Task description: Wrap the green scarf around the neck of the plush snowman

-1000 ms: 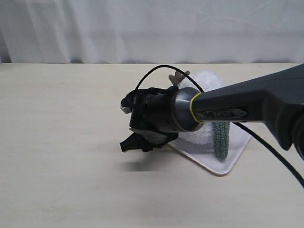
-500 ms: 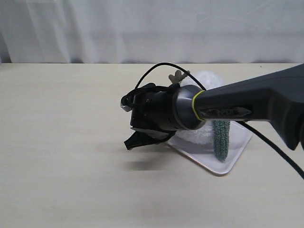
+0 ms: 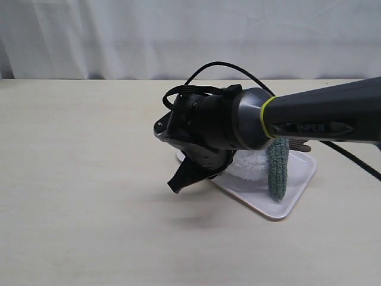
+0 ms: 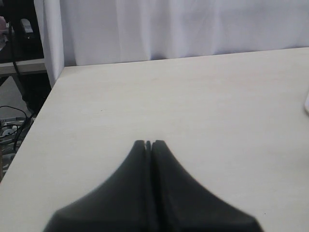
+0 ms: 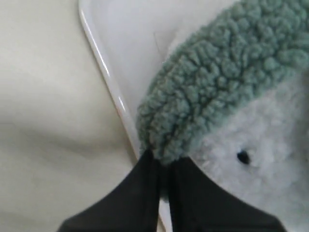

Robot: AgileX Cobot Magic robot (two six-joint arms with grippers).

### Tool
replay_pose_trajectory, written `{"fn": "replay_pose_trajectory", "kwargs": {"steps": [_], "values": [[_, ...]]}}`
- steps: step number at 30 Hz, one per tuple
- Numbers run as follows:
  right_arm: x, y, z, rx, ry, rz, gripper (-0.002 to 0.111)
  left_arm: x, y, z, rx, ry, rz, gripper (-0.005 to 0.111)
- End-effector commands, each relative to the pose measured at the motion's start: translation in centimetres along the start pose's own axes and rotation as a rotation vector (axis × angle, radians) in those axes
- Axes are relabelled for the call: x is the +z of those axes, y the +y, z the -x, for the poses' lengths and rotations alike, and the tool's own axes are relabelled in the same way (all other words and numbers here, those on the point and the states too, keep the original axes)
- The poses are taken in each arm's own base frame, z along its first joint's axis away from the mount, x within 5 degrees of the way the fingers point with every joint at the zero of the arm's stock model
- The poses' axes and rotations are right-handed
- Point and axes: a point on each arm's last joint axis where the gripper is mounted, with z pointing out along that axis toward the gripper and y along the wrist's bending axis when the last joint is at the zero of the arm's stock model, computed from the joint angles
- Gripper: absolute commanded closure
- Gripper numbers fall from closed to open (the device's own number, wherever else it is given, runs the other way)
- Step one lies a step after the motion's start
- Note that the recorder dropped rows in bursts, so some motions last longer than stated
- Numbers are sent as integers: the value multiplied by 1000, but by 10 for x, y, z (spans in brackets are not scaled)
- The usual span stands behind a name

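One marking was legible in the exterior view: the lettering "PiPER" (image 3: 315, 127), tone-on-tone, on the recessed side panel of the right arm (image 3: 339, 104), dark grey in colour. No other text was readable.

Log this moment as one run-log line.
right gripper: shut on scarf end | scarf: lying against snowman | snowman: on tray | left gripper: shut, empty, above table

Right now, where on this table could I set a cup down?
Free: the pale tabletop left of the flat white rectangular tray, and the strip nearer the camera. Crowded: the tray itself, where the fluffy white plush snowman, grey-green knit scarf and right hand bunch together.
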Motion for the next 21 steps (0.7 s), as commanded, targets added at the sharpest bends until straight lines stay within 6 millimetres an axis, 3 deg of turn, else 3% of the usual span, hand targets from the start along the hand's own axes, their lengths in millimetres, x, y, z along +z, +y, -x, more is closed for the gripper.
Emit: {"fn": "replay_pose_trajectory", "kwargs": {"steps": [1, 21], "values": [[-3, -6, -8, -71, 83, -40, 104, 0, 0, 0, 3, -13, -7, 107], [-4, -14, -22, -154, 229, -114, 104, 0, 0, 0, 3, -13, -7, 107]]}}
